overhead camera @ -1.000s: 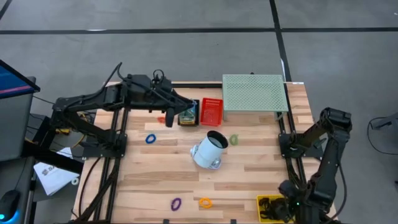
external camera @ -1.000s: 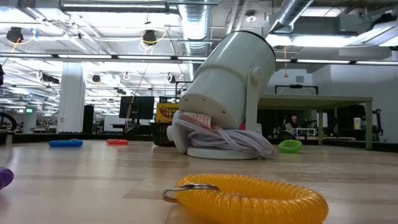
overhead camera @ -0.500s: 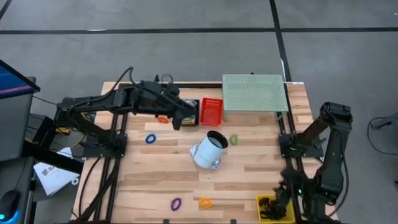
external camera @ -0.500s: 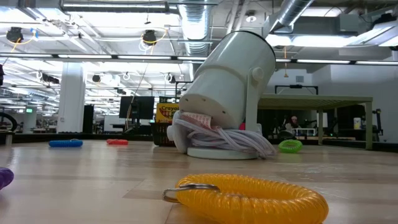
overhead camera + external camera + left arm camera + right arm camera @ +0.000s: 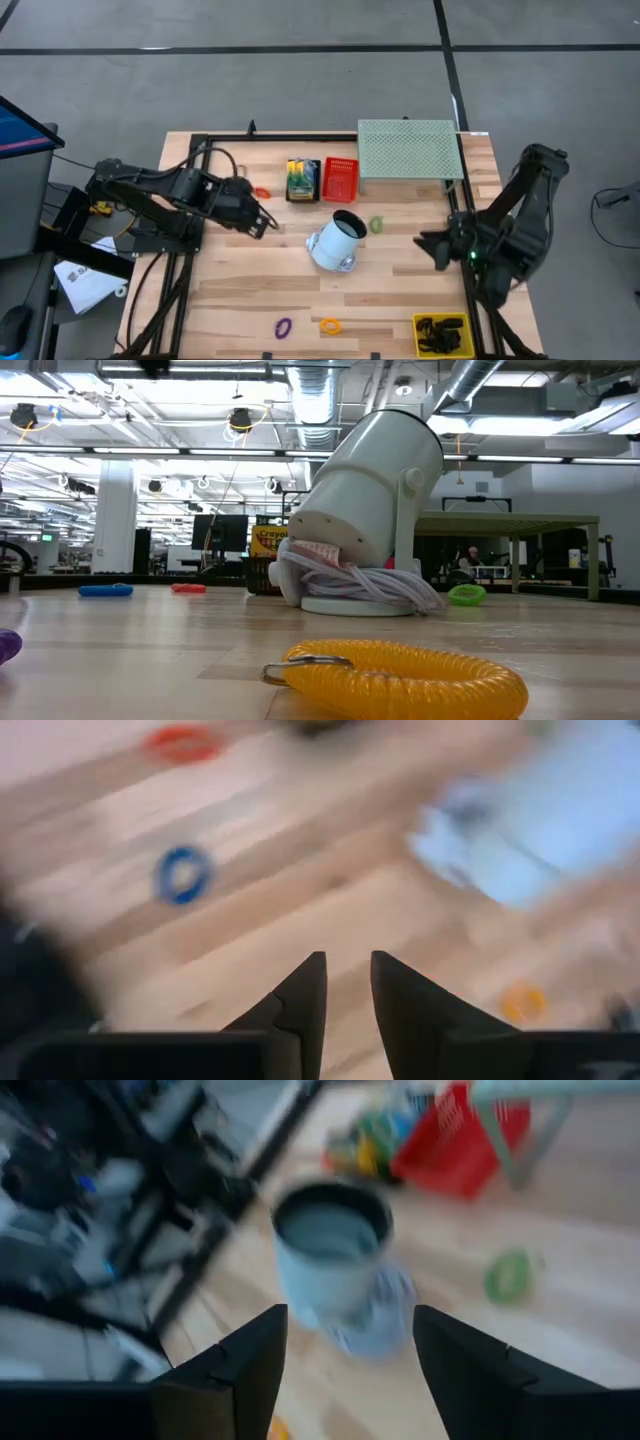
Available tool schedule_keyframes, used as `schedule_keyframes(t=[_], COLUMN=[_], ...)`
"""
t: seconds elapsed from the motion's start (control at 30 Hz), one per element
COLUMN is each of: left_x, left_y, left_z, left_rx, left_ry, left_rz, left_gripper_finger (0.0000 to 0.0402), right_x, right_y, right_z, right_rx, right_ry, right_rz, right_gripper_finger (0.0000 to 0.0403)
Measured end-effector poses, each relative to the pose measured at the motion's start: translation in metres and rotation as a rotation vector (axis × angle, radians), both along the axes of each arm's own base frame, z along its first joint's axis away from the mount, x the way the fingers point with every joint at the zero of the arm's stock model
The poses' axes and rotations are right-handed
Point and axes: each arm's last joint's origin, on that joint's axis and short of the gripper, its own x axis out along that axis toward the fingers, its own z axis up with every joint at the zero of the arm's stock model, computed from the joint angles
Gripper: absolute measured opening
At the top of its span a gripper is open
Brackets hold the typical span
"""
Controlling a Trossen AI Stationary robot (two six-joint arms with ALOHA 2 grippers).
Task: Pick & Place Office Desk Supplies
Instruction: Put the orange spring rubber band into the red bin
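While the low view hides the right arm, overhead shows left gripper narrowly parted, right gripper spread, both empty; five coil rings.

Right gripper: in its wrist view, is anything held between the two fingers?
No. The right gripper is open and empty, its fingers standing wide apart with only the white desk lamp showing farther off between them.

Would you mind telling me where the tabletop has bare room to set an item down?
Bare wood lies between the white lamp and the yellow tray, and left of the purple ring. The back edge is crowded: crayon box, red basket, green mesh shelf.
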Motion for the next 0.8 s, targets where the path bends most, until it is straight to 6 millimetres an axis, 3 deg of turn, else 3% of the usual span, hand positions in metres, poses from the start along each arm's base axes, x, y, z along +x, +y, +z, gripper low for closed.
schedule_keyframes(t=[0.17, 0.37, 0.5, 0.63, 0.8], left_x=[0.000, -0.004, -0.002, -0.006, -0.024], left_y=[0.021, 0.078, 0.122, 0.161, 0.181], left_z=[-0.036, -0.100, -0.131, -0.150, -0.160], left_rx=[0.039, 0.040, 0.043, 0.005, 0.016], left_ry=[0.086, 0.207, 0.076, -0.098, -0.052], left_rz=[0.249, 0.480, 0.467, 0.419, 0.429], left_gripper_finger=[0.0082, 0.0104, 0.0114, 0.0120, 0.0127], right_x=[0.010, 0.030, 0.046, 0.058, 0.069], right_y=[-0.025, -0.041, -0.048, -0.054, -0.056], right_z=[0.014, 0.026, 0.032, 0.040, 0.050], right_rx=[-0.016, 0.000, -0.007, -0.018, -0.039], right_ry=[-0.077, -0.150, -0.190, -0.220, -0.266], right_rz=[-0.098, -0.198, -0.247, -0.266, -0.256], right_gripper_finger=[0.0219, 0.0220, 0.0220, 0.0220, 0.0220])
